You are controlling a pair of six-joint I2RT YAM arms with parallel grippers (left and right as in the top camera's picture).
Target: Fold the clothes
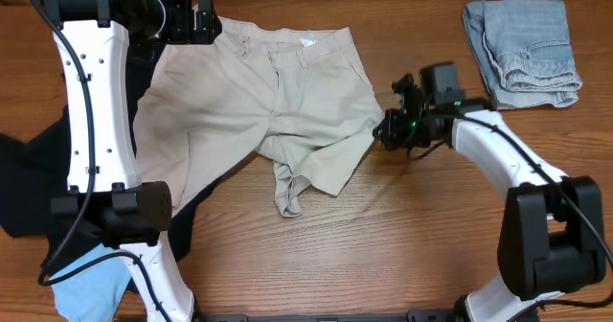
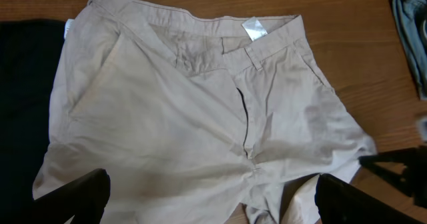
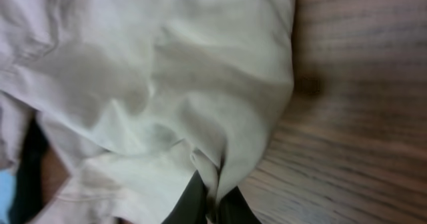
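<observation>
Right gripper [image 3: 212, 201]: both dark fingers [image 3: 192, 199] pressed close, a fold of the khaki shorts [image 1: 268, 102] clamped between them. The grip sits at the outer edge of the leg on the right arm's side; bare wood lies just beyond the cloth.

Left gripper [image 1: 204, 23]: fingers [image 2: 73, 197] set wide apart and holding nothing. It hovers by the waistband corner at the far left of the shorts.

The shorts lie front up in the middle of the table [image 1: 412, 245], waistband toward the far edge. The fly is partly open and a white label [image 2: 254, 29] shows inside the band. The near hem is bunched into a small crumple.

Black garment [image 1: 19, 188]: on the left, partly under the shorts.

Light-blue shirt [image 1: 91, 288]: near left corner, partly behind the left arm.

Denim shorts [image 1: 522, 49]: folded at the far right, well apart from the khaki pair.
</observation>
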